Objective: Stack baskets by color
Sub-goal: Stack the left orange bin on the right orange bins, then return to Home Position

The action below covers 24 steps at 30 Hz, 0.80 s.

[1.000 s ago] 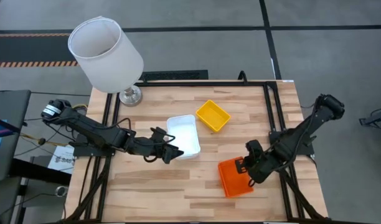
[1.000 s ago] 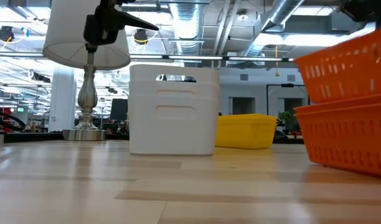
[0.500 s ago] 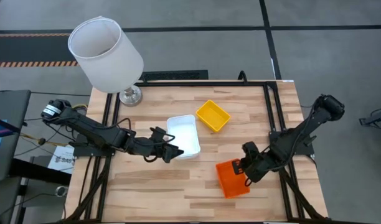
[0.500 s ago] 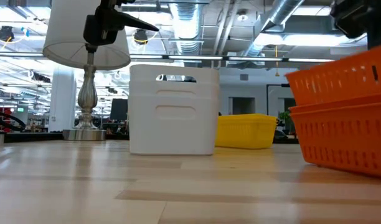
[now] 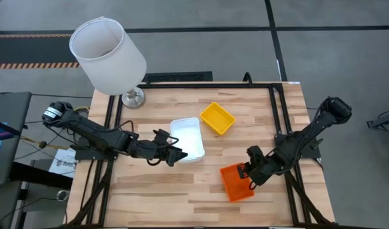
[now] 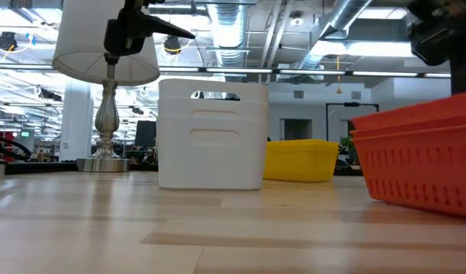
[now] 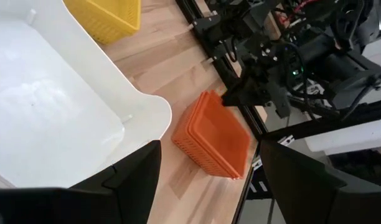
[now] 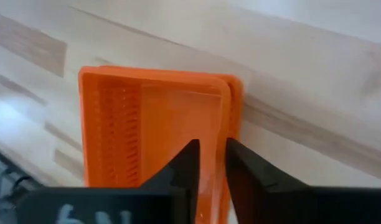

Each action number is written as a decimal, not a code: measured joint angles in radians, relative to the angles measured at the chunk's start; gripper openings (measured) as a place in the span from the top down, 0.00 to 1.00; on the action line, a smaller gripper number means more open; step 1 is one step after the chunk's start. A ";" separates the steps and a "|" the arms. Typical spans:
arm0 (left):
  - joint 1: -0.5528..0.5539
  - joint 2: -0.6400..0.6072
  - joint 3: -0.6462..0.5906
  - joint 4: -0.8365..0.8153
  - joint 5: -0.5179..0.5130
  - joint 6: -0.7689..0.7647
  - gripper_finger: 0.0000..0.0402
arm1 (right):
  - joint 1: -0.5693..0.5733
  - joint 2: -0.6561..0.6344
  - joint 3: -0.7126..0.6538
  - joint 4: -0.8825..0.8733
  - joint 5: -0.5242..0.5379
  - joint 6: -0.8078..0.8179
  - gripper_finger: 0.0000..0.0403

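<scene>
Two orange baskets (image 5: 236,186) sit nested on the table's near right, also seen in the right wrist view (image 8: 147,130) and the low view (image 6: 423,167). My right gripper (image 8: 212,144) points down over their far right corner, slightly open, one finger on each side of the top basket's wall. A stack of white baskets (image 5: 188,137) stands mid-table, with a yellow basket (image 5: 218,118) behind it to the right. My left gripper (image 5: 177,155) hangs open in the air beside the white stack's near left corner and holds nothing. My right gripper comes from above with one finger inside and one outside the top orange basket's right-hand wall (image 8: 228,118), near its far corner. I cannot tell whether either finger touches the wall. The basket lies level, nested in the orange one below.
A lamp with a large white shade (image 5: 107,56) stands on the far left corner. A black frame rail (image 5: 278,114) runs along the table's right edge, close to the orange baskets. Bare wood lies along the near edge (image 5: 169,197).
My right gripper has gone down and a little toward the table's left edge with the top orange basket. That basket stood tilted above the lower one. It now sits level, sunk into it.
</scene>
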State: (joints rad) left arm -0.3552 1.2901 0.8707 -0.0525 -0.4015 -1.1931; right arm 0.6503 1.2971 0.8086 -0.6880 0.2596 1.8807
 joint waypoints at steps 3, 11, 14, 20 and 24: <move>0.013 -0.015 0.000 -0.001 0.029 0.000 0.35 | -0.024 -0.015 -0.002 -0.017 0.000 -0.015 0.69; 0.058 -0.203 0.000 0.007 0.091 0.137 0.35 | -0.163 -0.203 0.018 -0.017 0.122 -0.341 0.59; 0.057 -0.336 0.000 0.060 0.087 0.311 0.35 | -0.200 -0.287 0.071 0.014 0.235 -0.582 0.59; 0.057 -0.626 0.001 0.070 0.058 0.742 0.35 | -0.243 -0.427 0.201 0.068 0.262 -1.291 0.60; 0.057 -0.798 0.000 -0.019 0.082 0.964 0.35 | -0.247 -0.499 0.224 0.128 0.269 -1.553 0.60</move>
State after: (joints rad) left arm -0.2981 0.4922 0.8709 -0.0716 -0.3200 -0.2293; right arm 0.4034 0.7977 1.0329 -0.5601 0.5282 0.3280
